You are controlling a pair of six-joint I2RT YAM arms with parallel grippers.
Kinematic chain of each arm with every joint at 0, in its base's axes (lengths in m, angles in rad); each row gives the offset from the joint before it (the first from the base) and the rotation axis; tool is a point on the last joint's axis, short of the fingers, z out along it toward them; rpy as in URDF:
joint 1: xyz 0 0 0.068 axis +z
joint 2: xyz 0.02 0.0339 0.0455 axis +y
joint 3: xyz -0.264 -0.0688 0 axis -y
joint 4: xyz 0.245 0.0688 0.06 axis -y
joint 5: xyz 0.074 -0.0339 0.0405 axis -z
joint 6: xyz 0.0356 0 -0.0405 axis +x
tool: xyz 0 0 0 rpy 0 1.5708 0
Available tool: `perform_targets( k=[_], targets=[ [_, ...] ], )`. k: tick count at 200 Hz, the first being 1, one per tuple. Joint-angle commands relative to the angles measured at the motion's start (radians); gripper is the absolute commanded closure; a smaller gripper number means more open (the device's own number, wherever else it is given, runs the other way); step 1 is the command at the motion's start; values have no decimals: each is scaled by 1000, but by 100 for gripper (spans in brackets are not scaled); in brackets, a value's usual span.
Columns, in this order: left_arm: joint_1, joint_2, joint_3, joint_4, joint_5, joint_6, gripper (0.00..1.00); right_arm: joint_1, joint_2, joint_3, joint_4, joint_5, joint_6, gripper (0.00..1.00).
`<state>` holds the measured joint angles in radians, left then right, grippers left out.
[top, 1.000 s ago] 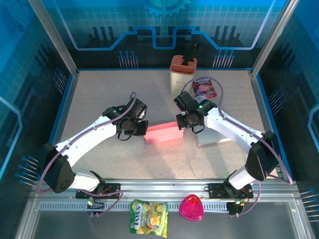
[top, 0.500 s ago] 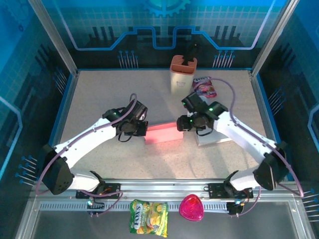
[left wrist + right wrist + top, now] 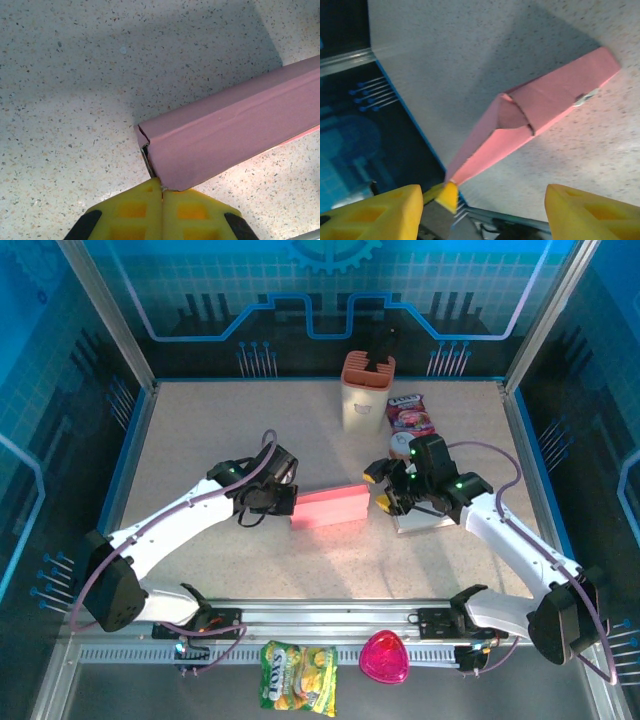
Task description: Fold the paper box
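**Two robot arms at either end of a long pink paper box**

Seen from above, a long pink paper box (image 3: 330, 507) lies in the middle of a speckled table (image 3: 200, 430). It lies roughly crosswise, with its right end slightly further back.

The left arm stretches from the near-left corner towards the centre, its elbow low. It brings the left gripper (image 3: 284, 500) up against the box's left end. In the left wrist view its yellow fingers (image 3: 135, 212) are pressed flat together, with only a thin seam between them. Their tips touch the lower corner of the box's end (whether a paper edge is pinched in that seam, I cannot tell).

The right arm reaches in from the near-right corner, with its wrist bent towards the box. The right gripper (image 3: 381, 489) sits just beside the box's right end and is not touching it. Its yellow fingers (image 3: 380, 212) are spread wide apart and hold nothing. A flat grey pad (image 3: 432, 521) lies beneath that wrist.
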<state>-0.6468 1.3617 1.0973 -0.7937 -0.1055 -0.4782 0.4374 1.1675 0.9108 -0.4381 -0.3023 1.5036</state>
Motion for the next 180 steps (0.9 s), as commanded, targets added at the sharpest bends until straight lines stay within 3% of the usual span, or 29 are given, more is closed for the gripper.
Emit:
perform_targets(
  k=[1,84,180],
  targets=[
    [-12,11,-27,-52,-1,-25,100,-18,-3,-51,114,-41,179,34],
    [-16,12,-17,-62,-1,-20,100,-28,56,-121,201,-61,254,37],
    [-16,5,-11,-68,7,-31,99,-47,80,-203,248,-68,236,58]
  ],
)
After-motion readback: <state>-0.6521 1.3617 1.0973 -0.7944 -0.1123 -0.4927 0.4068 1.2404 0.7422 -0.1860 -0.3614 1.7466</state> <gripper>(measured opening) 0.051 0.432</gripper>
